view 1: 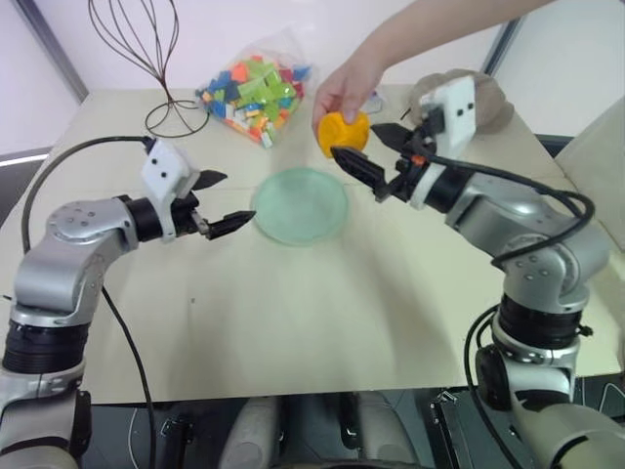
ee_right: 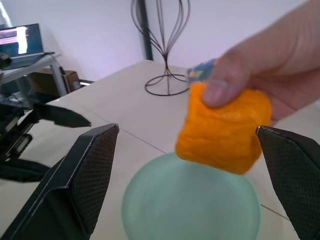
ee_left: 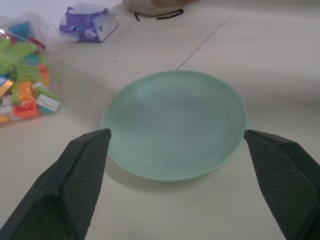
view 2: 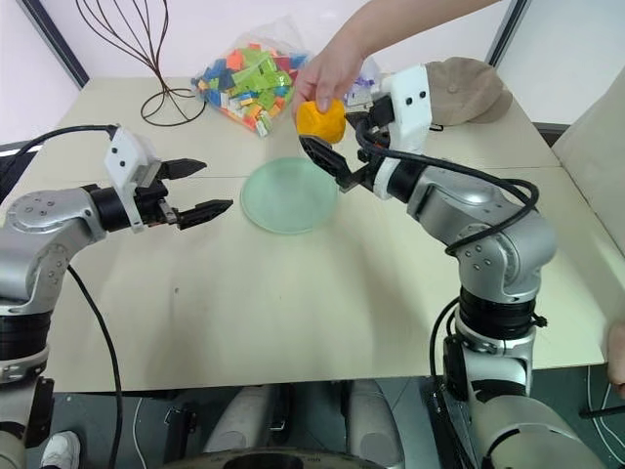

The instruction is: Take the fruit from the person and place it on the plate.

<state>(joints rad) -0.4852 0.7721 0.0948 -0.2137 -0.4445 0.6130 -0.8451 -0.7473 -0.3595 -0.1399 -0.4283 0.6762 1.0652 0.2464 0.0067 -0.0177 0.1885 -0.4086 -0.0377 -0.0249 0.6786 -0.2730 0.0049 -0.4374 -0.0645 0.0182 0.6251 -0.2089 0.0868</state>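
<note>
A person's hand [view 1: 342, 88] reaches in from the far side and holds the orange-yellow fruit [view 1: 344, 132] above the far rim of the pale green plate [view 1: 300, 205]. My right gripper [view 1: 354, 140] is open, raised off the table, with its fingers either side of the fruit [ee_right: 225, 130] and gaps between them and it. The person's fingers [ee_right: 265, 65] still pinch it from above. My left gripper [view 1: 237, 195] hovers open just left of the plate [ee_left: 175, 122], pointing at it, with nothing between its fingers.
A bag of multicoloured toy bricks [view 1: 254, 88] lies behind the plate, with a wire stand [view 1: 146, 49] to its left. A beige cap [view 1: 488, 98] sits at the back right behind my right arm, and a small purple packet [ee_left: 87, 22] lies near the bag.
</note>
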